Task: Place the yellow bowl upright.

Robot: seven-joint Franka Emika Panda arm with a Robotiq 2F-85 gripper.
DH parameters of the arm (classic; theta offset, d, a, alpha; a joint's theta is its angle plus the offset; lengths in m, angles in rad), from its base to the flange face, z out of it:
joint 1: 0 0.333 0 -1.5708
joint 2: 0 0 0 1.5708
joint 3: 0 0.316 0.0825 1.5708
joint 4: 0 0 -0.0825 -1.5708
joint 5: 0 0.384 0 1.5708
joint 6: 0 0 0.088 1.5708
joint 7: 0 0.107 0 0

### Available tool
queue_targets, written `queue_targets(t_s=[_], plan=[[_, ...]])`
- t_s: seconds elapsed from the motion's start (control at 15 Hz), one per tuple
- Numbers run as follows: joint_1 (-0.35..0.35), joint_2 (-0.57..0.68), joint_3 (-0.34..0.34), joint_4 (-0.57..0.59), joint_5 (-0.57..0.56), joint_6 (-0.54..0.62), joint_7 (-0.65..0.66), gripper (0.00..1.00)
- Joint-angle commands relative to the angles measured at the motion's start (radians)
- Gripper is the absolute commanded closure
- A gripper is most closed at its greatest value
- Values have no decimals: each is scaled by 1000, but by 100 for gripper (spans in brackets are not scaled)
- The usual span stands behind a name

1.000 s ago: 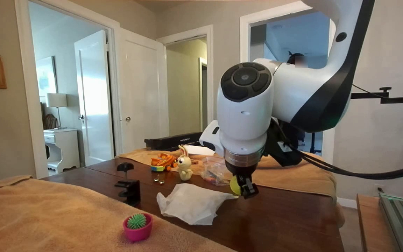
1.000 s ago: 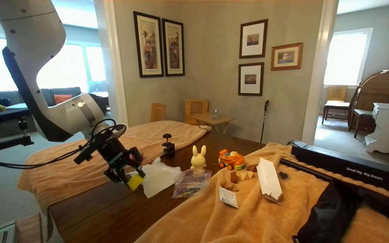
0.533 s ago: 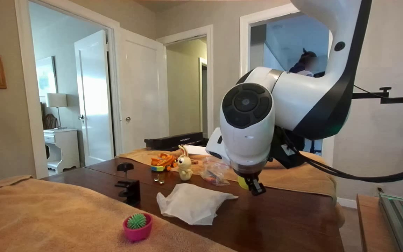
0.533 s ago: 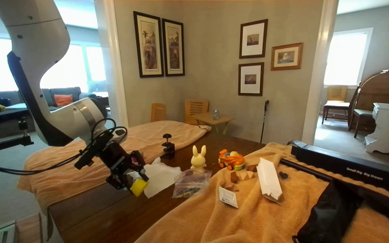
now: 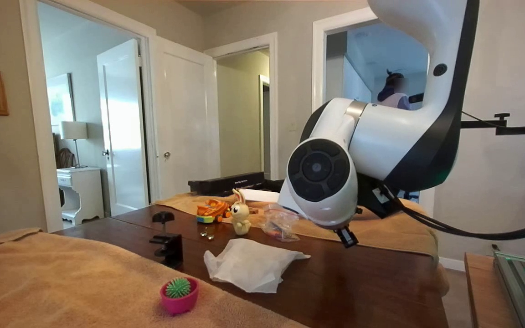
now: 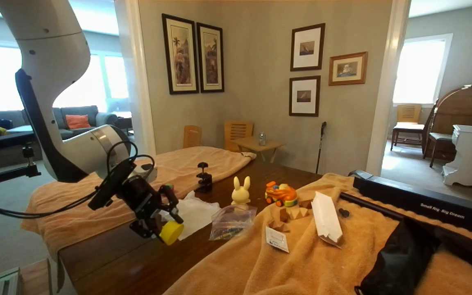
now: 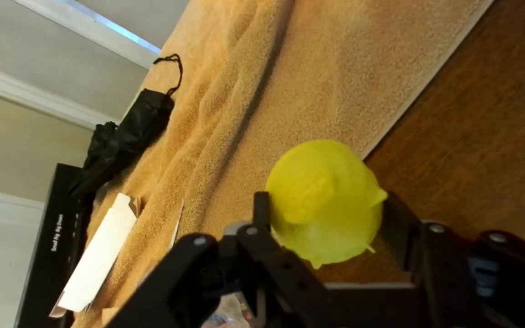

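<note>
Wrist view shows me the gripper (image 7: 329, 208) with its jaws pinching the yellow bowl (image 7: 321, 191) from both sides; in an exterior view I see it held near the white sheet (image 6: 195, 213); in an exterior view my arm (image 5: 394, 136) hides the yellow bowl, yet the pink bowl (image 5: 179, 306) shows plainly near the sheet

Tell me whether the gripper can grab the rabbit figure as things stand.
Probably not: the gripper holds the yellow bowl, which fills its grasp, though nothing covers the rabbit figure.
</note>
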Motion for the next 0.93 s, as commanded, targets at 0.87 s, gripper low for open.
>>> queue_targets(t_s=[0.87], plan=[[2,143,6,96,30,-247,57,65]])
